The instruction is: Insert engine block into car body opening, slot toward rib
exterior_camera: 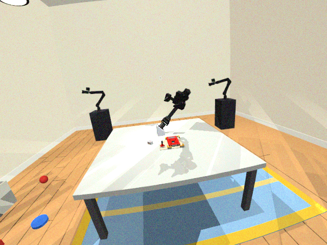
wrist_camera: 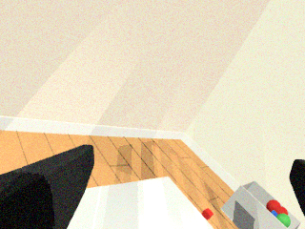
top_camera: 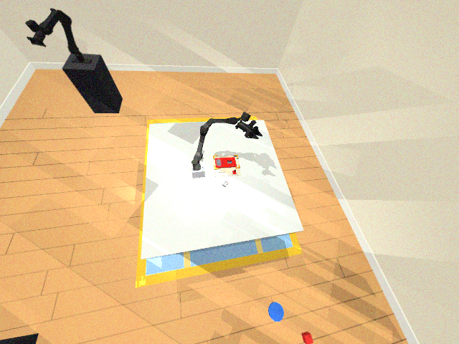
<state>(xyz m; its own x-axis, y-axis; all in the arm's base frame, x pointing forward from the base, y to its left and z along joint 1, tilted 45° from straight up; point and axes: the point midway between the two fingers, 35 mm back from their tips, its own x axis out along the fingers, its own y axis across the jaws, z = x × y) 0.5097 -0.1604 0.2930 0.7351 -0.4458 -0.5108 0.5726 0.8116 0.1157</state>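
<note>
The red car body [top_camera: 221, 162] [exterior_camera: 168, 139] lies on the white table [top_camera: 207, 214] [exterior_camera: 123, 163], with a dark area that looks like its opening [top_camera: 229, 161] [exterior_camera: 173, 141]. A small grey block [top_camera: 225, 183] [exterior_camera: 149, 142], seemingly the engine block, lies on the table beside the car parts. Its slot and the rib are too small to make out. My gripper [top_camera: 258, 135] [exterior_camera: 172, 101] [wrist_camera: 193, 162] is open and empty. It is high above the table, well away from the block and car body. The wrist view shows neither of them.
A cream base [top_camera: 222, 173] [exterior_camera: 165, 148] with a small red part [top_camera: 234, 172] [exterior_camera: 162, 144] adjoins the car body. Other arms stand on black pedestals [top_camera: 92, 83] [exterior_camera: 100, 125] [exterior_camera: 225, 113] off the table. A grey bin [wrist_camera: 240, 207] with coloured balls is on the floor.
</note>
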